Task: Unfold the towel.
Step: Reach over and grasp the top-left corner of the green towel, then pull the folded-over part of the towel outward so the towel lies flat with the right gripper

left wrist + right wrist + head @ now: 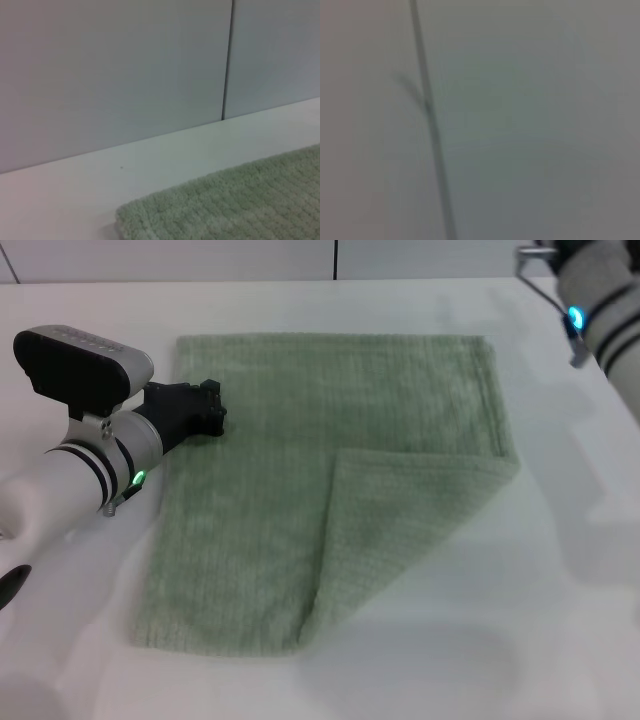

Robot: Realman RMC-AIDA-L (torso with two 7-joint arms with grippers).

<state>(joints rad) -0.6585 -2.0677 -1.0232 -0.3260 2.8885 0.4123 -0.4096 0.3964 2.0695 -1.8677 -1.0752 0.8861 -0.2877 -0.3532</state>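
Here we have the towel point(300, 480) flat on the table point(560, 640), its near right corner doubled over as a flap point(400, 520). Our left gripper point(205, 410) sits low on the far left edge; whether its fingers are spread we cannot tell. The flap lies well off toward the right arm point(600, 300), raised far right. Bare table surrounds the towel.

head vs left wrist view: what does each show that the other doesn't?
Head only: the whole pale sage-green terry towel with its near right corner folded over, the left gripper at its left edge, and the right arm raised far right. Left wrist only: the higher part of the grey wall panels with a vertical seam behind the table. Both: the towel's far left corner and the white table.
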